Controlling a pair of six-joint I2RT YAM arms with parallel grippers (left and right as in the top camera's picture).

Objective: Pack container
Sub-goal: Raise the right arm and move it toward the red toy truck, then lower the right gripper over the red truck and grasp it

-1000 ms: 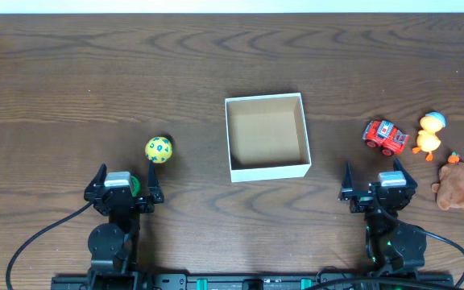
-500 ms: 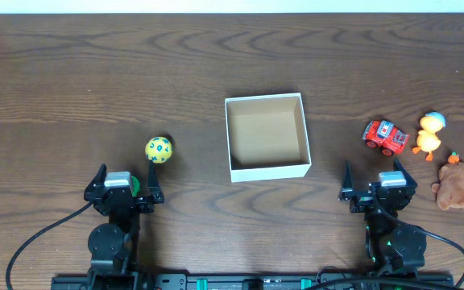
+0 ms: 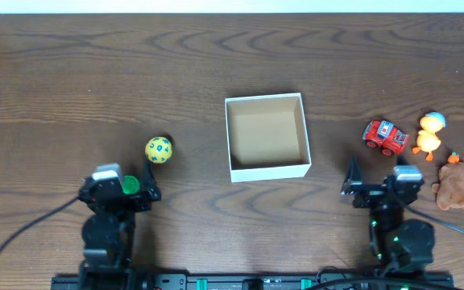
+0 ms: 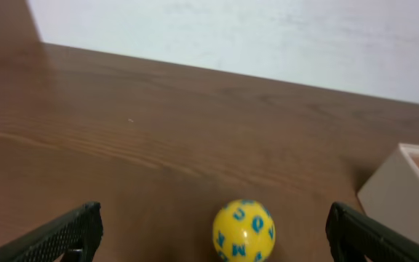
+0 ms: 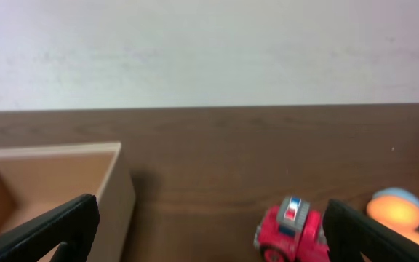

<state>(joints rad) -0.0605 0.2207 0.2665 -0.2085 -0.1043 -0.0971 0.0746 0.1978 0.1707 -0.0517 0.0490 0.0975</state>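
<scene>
The container [image 3: 267,138], a shallow white box with a tan inside, stands open and empty at the table's middle; its corner shows in the left wrist view [image 4: 406,185] and its side in the right wrist view [image 5: 57,182]. A yellow ball with blue letters [image 3: 158,150] lies left of it, straight ahead of my open, empty left gripper [image 3: 119,188] and between its fingers in the left wrist view [image 4: 244,231]. A red toy car [image 3: 386,136] lies right of the box, ahead of my open, empty right gripper [image 3: 383,184]; it also shows in the right wrist view [image 5: 292,231].
An orange duck toy with a blue cap [image 3: 431,133] stands right of the car, partly seen in the right wrist view [image 5: 406,211]. A brown plush toy [image 3: 457,187] lies at the right edge beside the right arm. A white wall bounds the table's far edge.
Both arms have shifted slightly: the left gripper has turned a little to the left and the right gripper has moved a little right and forward. The toys and box have not moved.
</scene>
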